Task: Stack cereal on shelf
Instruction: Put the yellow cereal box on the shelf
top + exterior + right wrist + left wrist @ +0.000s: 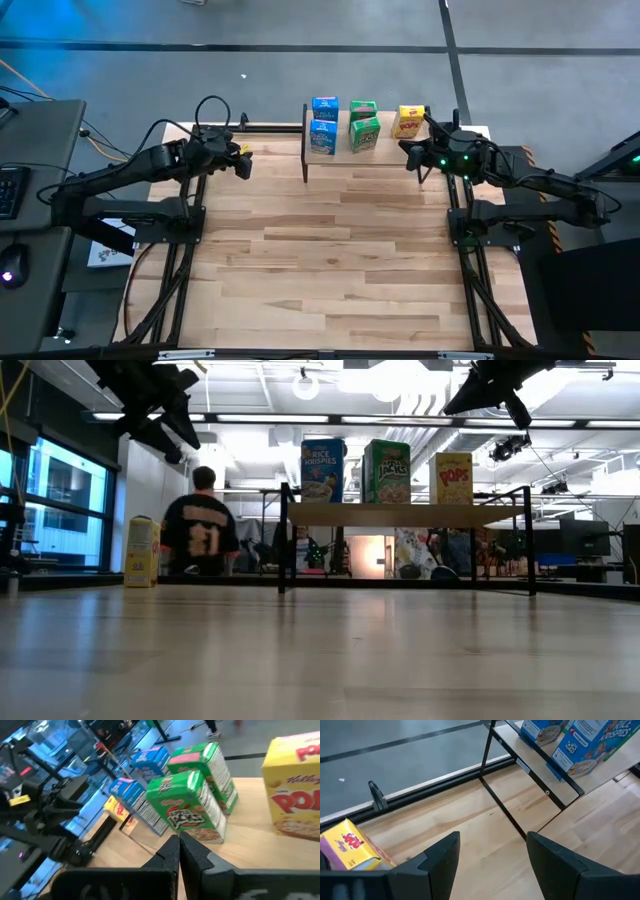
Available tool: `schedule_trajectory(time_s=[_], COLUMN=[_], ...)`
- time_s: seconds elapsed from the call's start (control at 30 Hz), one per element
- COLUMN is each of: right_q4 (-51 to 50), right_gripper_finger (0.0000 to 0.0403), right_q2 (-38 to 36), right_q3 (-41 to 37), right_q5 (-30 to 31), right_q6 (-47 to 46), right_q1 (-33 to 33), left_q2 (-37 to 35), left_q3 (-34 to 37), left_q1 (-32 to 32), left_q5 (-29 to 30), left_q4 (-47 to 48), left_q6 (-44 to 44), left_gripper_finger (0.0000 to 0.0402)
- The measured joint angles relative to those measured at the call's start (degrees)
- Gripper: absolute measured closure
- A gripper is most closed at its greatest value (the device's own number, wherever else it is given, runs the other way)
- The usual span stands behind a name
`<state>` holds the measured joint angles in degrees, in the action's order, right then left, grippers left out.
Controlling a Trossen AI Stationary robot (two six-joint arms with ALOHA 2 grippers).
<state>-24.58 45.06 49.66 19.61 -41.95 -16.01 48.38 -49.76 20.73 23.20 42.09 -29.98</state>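
Observation:
The shelf point(340, 152) stands near the table's far edge and carries five cereal boxes, all upright on their bases. These are two blue boxes point(324, 120), two green boxes point(364, 124) and one yellow box point(410, 121). A second yellow box point(142, 551) stands upright on the tabletop left of the shelf. My left gripper point(240, 162) hovers open, raised above the table beside that box point(350, 851). My right gripper point(410, 150) is shut, raised just near of the shelf's right end, with the green boxes point(192, 810) ahead of it.
The shelf's thin black legs point(502, 802) stand between my left gripper and the boxes on it. A black clamp point(376, 795) sits at the table's far edge. A person point(200, 525) stands in the room beyond the table. Wood tabletop point(330, 260) stretches toward the near edge.

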Motion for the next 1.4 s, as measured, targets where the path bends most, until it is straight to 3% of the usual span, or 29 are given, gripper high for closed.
schedule_trajectory(time_s=[0.27, 0.57, 1.0, 1.17, 1.4], right_q4=[0.1, 0.0, 0.0, -0.1, -0.2], right_gripper_finger=[0.0402, 0.0402, 0.0402, 0.0402, 0.0402], right_q2=[0.0, 0.0, 0.0, 0.0, 0.0], right_q3=[0.0, 0.0, 0.0, 0.0, 0.0], right_q5=[4.3, -1.5, -1.0, -1.0, -0.9], right_q6=[3.3, 9.7, 9.1, 8.1, 5.8], right_q1=[0.0, 0.0, 0.0, 0.0, 0.0], left_q2=[0.0, 0.0, 0.0, 0.0, 0.0], left_q3=[0.0, 0.0, 0.0, 0.0, 0.1], left_q1=[0.0, 0.0, 0.0, 1.3, 2.4], left_q5=[0.4, 0.5, 1.4, 0.8, -0.6], left_q4=[0.0, 0.1, 0.3, 2.8, 4.7], left_q6=[0.2, -9.2, -7.9, -7.3, 0.9], left_gripper_finger=[0.0181, 0.0181, 0.0179, 0.0147, 0.0091])
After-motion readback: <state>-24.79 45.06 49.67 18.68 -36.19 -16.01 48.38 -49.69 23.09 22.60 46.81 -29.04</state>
